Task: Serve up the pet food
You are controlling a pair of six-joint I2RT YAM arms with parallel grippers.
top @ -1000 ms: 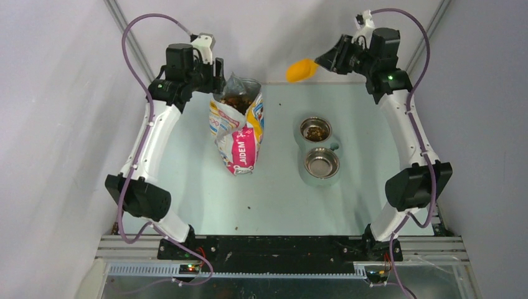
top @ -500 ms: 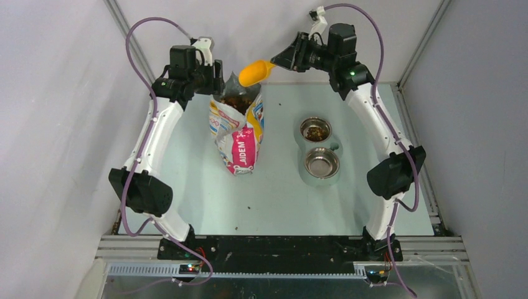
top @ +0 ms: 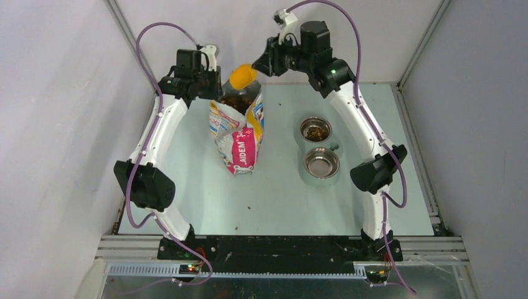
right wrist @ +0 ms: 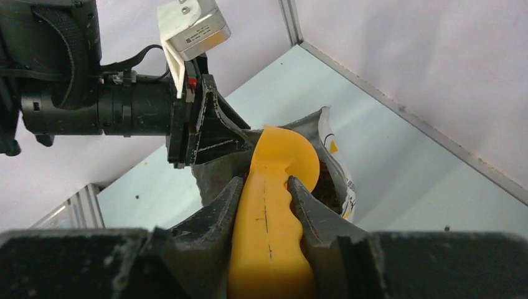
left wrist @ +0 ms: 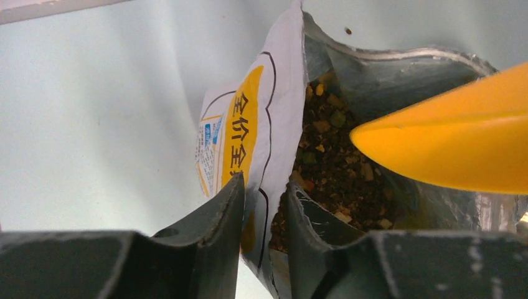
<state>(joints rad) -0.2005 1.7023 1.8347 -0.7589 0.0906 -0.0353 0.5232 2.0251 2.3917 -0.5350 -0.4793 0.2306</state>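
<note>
The pet food (left wrist: 336, 162) is a brown heap inside the open printed bag (top: 240, 140), which stands at the back left of the table. My left gripper (left wrist: 266, 182) is closing on the bag's rim, one finger outside and one inside; from above the left gripper (top: 215, 87) sits at the bag's back left. My right gripper (right wrist: 266, 182) is shut on the handle of the yellow scoop (right wrist: 274, 187). The scoop (top: 243, 76) hangs bowl-first over the bag's mouth, just above the kibble. More pet food (top: 315, 131) lies in the far bowl.
A grey double-bowl stand (top: 333, 146) sits right of the bag; its near steel bowl (top: 321, 162) is empty. A few stray pellets (top: 249, 202) lie on the table. Grey walls close in behind and at both sides.
My right arm has swung left, carrying the scoop from the back right to over the bag's mouth. My left gripper has come down and is closing from wide open onto the bag's rim.
</note>
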